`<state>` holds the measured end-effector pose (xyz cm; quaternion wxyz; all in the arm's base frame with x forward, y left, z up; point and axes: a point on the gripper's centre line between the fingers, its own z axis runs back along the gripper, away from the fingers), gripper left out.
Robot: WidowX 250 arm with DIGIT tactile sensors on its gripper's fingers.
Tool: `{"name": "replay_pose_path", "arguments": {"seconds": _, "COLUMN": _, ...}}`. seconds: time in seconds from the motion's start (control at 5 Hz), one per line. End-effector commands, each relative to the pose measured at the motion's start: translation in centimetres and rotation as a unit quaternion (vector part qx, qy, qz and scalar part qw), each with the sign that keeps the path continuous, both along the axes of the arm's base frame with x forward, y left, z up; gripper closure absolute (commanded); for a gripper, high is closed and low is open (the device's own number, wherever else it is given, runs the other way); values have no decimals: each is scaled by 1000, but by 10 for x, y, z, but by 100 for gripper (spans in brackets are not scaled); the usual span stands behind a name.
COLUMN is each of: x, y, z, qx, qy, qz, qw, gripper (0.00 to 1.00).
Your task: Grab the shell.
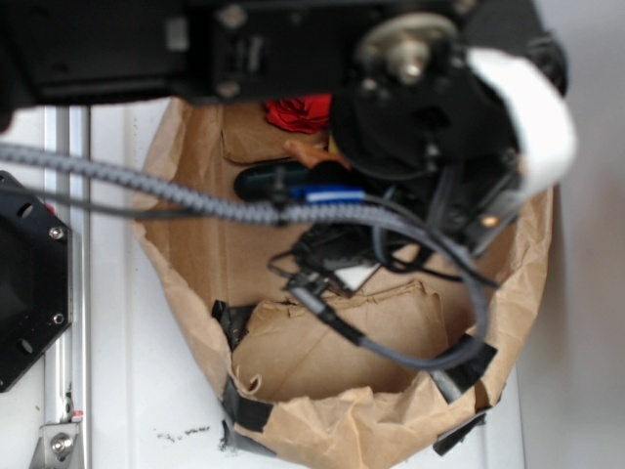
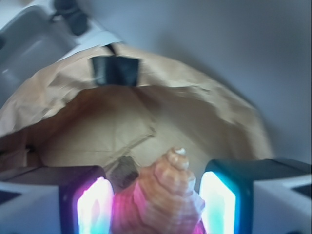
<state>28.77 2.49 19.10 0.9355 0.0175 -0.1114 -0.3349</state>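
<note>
- Two glowing pads (image 2: 95, 207) sit at the bottom of the wrist view, one on each side, lit pink and blue-green. They are the inner faces of the gripper (image 2: 156, 207).
- Between them is the shell (image 2: 165, 195). It is orange-tan, bumpy and ribbed, and it winds round like a snail's house up to a small pale tip.
- The shell's long side runs up and down in the wrist view. Its tip points to the top of the frame, toward the far wall of the bag.
- The jaws are partly apart with the shell between them. The left pad looks to be against the shell. A thin gap shows beside the right pad, so I cannot tell if the grip is firm.
- A big brown paper bag (image 1: 186, 264) holds everything. Its paper is crinkly and creased, and its rim is folded over and stuck with bits of black tape (image 1: 249, 410).
- In the exterior view, the bag sits on a white desk (image 1: 127, 391), and the black robot arm (image 1: 410, 107) reaches down into it from the top of the frame.
- A grey braided cable (image 1: 186, 195) crosses the bag from the left.
- Something red and crumpled (image 1: 298, 112) lies at the bag's top edge. A dark rounded thing (image 1: 269, 181) lies just below it. Both are too blurry to name.
</note>
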Motion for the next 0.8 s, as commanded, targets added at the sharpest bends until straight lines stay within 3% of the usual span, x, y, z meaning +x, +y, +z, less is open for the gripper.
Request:
{"name": "replay_pose_path", "arguments": {"seconds": 0.0, "x": -13, "y": 5, "z": 33, "qx": 14, "qy": 2, "qz": 145, "qw": 989, "gripper": 100}}
{"name": "replay_pose_path", "arguments": {"seconds": 0.2, "x": -26, "y": 1, "z": 23, "qx": 14, "qy": 28, "qz": 174, "qw": 984, "gripper": 100}}
{"name": "replay_pose_path", "arguments": {"seconds": 0.4, "x": -29, "y": -1, "z": 16, "qx": 18, "qy": 30, "qz": 159, "qw": 987, "gripper": 100}}
{"name": "replay_pose_path", "arguments": {"seconds": 0.6, "x": -24, "y": 0, "z": 11, "qx": 22, "qy": 14, "qz": 167, "qw": 986, "gripper": 100}}
